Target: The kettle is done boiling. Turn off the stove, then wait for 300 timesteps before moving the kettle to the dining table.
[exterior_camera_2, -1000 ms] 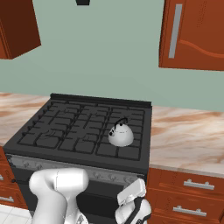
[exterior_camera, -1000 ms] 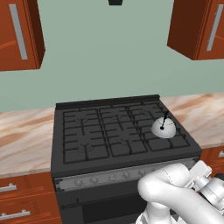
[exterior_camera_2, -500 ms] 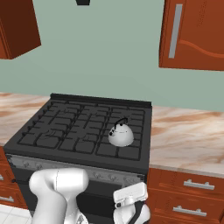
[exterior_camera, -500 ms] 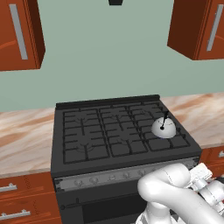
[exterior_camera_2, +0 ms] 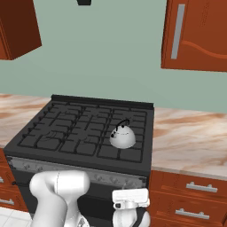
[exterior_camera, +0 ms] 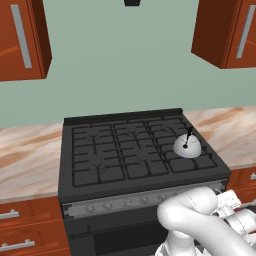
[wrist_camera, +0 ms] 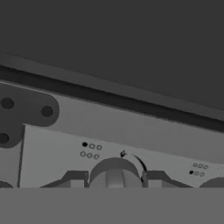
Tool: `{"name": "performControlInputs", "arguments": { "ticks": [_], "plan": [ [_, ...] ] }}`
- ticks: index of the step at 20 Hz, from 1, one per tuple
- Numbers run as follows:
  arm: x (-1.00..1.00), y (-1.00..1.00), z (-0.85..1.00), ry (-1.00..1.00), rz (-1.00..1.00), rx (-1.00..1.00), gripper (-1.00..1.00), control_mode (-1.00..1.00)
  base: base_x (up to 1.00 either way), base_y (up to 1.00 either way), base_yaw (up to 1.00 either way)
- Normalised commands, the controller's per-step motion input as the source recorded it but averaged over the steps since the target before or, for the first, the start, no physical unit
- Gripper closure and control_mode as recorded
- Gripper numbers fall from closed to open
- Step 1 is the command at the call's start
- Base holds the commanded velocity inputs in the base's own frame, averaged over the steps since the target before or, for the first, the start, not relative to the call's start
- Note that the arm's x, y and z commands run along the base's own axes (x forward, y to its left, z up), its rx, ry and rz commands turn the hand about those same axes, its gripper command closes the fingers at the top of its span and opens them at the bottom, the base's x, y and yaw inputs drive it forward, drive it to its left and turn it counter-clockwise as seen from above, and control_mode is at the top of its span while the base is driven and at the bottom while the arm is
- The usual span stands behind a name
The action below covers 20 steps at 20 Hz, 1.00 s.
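- A wide black stove (exterior_camera: pixel 140 155) sits between two marbled wall counters (exterior_camera: pixel 27 155), with red-brown cabinets above and a pale green wall behind.
- A grey knob strip (exterior_camera_2: pixel 66 170) runs along the stove's front edge, above the dark oven door.
- The white robot arm (exterior_camera: pixel 200 225) bends low in front of the stove, its hand brought up to the knob strip near the right end.
- The kettle (exterior_camera: pixel 187 146), small, domed and silver-grey, stands upright on a burner at the stove's right side, in the front row, untouched.
- In the hand view, the gripper (wrist_camera: pixel 114 180) has one round knob (wrist_camera: pixel 114 173) centred between its two dark fingertips (wrist_camera: pixel 74 179). The jaws are partly spread, one fingertip on each side of the knob. Whether they press the knob or only bracket it, I cannot tell.
- Risks, as a judgement: if the fingertips do not bite firmly, they may slip around the knob and leave the burner on. This could also be the wrong knob for the kettle's burner, since the tiny markings beside it are hard to read.
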Motion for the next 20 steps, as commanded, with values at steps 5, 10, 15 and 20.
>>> {"name": "performControlInputs", "arguments": {
  "ticks": [5,10,15,20],
  "plan": [
    [0.00,-0.03,0.00,0.03,-0.03,0.36,1.00,-1.00,0.00,0.00,0.00],
    [0.00,-0.01,0.00,0.05,-0.04,0.28,1.00,-1.00,0.00,0.00,0.00],
    [-0.04,0.00,-0.06,0.07,-0.04,0.21,1.00,-1.00,0.00,0.00,0.00],
    [-0.02,0.00,-0.08,0.06,-0.02,0.14,-1.00,-1.00,0.00,0.00,0.00]
  ]
}}
